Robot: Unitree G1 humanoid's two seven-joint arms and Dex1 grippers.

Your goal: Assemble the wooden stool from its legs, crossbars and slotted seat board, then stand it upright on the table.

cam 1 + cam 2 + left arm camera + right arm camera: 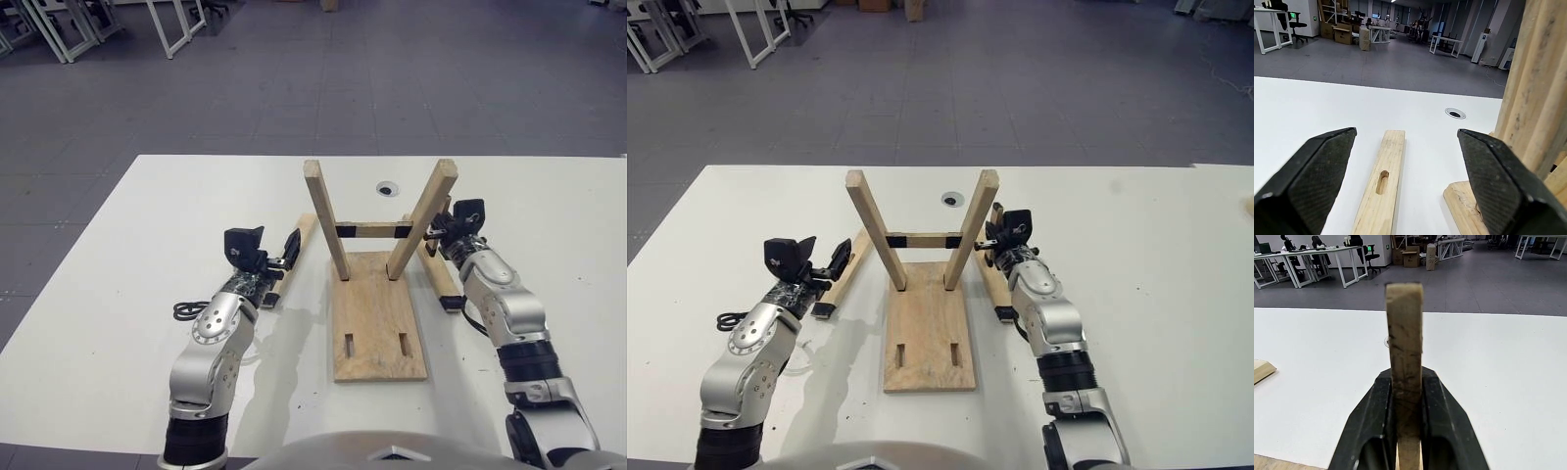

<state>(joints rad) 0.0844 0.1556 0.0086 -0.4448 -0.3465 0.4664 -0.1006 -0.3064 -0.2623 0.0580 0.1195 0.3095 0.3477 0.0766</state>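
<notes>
The slotted seat board (380,323) lies flat mid-table. Two legs (326,220) (423,217) stand in its far end, leaning apart and joined by a crossbar (372,231). A loose leg (299,245) with a slot lies left of the board. My left gripper (282,259) hangs open over its near part, and the black fingers (1312,181) are well above the slotted leg (1382,186). Another loose leg (441,274) lies right of the board. My right gripper (438,235) is shut on a thin upright wooden strip above that loose leg's far end.
A round cable hole (388,186) sits in the white table (147,245) behind the legs. A small black cable loop (186,311) lies by my left forearm. Wide bare tabletop stretches to both sides; the floor starts past the far edge.
</notes>
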